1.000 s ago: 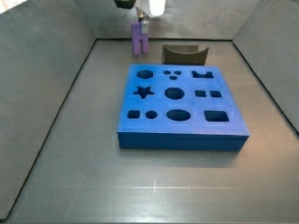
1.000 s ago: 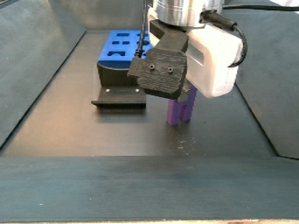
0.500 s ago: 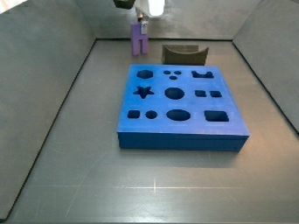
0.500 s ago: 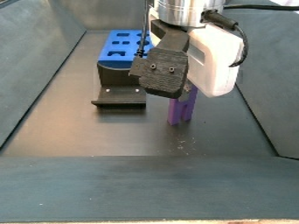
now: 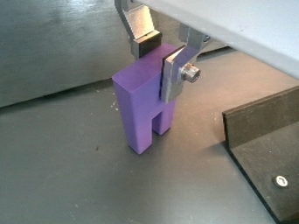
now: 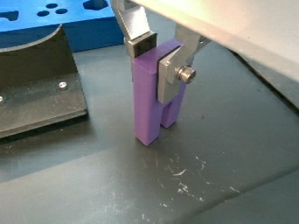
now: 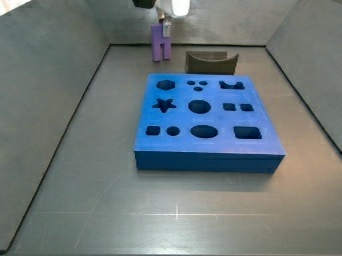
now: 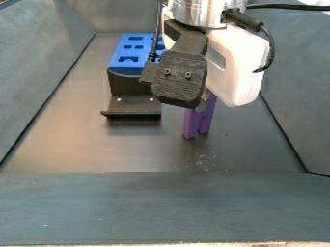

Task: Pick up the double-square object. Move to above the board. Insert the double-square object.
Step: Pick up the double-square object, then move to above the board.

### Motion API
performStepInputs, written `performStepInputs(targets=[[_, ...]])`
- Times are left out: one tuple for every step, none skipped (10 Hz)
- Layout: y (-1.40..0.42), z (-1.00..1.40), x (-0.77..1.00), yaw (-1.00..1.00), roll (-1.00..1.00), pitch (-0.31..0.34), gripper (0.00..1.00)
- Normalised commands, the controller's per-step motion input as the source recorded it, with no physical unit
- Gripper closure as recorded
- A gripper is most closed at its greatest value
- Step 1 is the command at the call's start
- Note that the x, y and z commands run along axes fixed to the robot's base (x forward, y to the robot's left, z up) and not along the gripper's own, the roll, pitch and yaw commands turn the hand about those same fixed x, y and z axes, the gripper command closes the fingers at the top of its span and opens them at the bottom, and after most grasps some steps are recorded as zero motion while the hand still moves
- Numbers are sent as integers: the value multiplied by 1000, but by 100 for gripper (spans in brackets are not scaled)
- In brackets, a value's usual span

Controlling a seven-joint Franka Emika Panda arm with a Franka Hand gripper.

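Upright on the floor, the double-square object [image 5: 149, 98] sits clamped at its top between the pincer [image 5: 162, 54] plates, the board [image 7: 209, 122] well apart beyond the fixture [image 8: 133, 104]

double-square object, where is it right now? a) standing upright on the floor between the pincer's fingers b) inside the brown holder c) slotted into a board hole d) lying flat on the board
a: the double-square object stands upright on the grey floor with the pincer straddling its top, apart from the board.
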Motion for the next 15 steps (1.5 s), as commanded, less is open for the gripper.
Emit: performStepInputs(targets=[[0,0,0,0,0,0,100],[0,0,0,0,0,0,100],[-476,1000,289,67,273,176,100],[-469,1000,300,192,274,139,100],[-422,1000,270,197,284,153,100],[-393,1000,254,151,239,139,100],[-363,1000,238,94,162,114,100],[-338,1000,225,67,126,104,100],[-306,1000,208,45,110,100,100],[-293,1000,200,40,109,103,100],[-257,1000,182,31,106,106,100],[-234,1000,170,30,100,104,100],[-206,1000,155,28,97,104,100],[-159,903,125,27,93,105,100],[-84,671,75,27,86,104,100]])
